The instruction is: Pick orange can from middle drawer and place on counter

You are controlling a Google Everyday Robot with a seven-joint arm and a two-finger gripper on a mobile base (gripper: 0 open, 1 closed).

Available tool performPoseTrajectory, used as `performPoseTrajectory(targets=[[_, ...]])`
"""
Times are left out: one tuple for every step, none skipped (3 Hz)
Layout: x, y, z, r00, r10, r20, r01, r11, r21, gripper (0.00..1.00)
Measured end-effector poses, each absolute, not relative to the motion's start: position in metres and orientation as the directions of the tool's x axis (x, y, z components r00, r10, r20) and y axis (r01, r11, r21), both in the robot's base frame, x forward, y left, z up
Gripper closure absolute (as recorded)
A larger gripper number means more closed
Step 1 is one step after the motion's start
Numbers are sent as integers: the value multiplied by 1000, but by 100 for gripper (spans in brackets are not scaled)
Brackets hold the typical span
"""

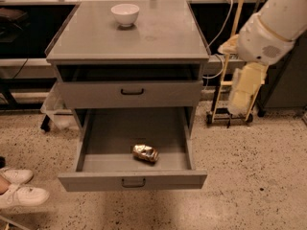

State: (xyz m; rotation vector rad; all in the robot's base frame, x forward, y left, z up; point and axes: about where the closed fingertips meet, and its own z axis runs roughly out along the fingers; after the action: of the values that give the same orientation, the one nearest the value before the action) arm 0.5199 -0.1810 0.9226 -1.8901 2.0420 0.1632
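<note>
The orange can [145,153] lies on its side, dented, on the floor of the open middle drawer [115,133], near the front and a little right of centre. The counter [163,32] is the grey cabinet top above it. My gripper [245,90] hangs at the right of the cabinet, below the white arm [276,23]. It is a little higher than the counter, well above and to the right of the can, and touches nothing.
A white bowl [125,13] stands at the back left of the counter. The upper drawer [132,92] is closed. A yellow-framed cart [220,95] stands behind the gripper. White shoes [19,188] are on the floor at left.
</note>
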Motion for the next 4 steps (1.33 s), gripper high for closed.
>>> performPoseTrajectory(targets=[[591, -140, 872, 17, -885, -465, -990, 49, -131, 0], [651, -120, 808, -16, -829, -558, -989, 94, -111, 0], [651, -119, 809, -16, -829, -558, -989, 94, -111, 0], [679, -113, 767, -98, -813, -574, -981, 177, -82, 0]])
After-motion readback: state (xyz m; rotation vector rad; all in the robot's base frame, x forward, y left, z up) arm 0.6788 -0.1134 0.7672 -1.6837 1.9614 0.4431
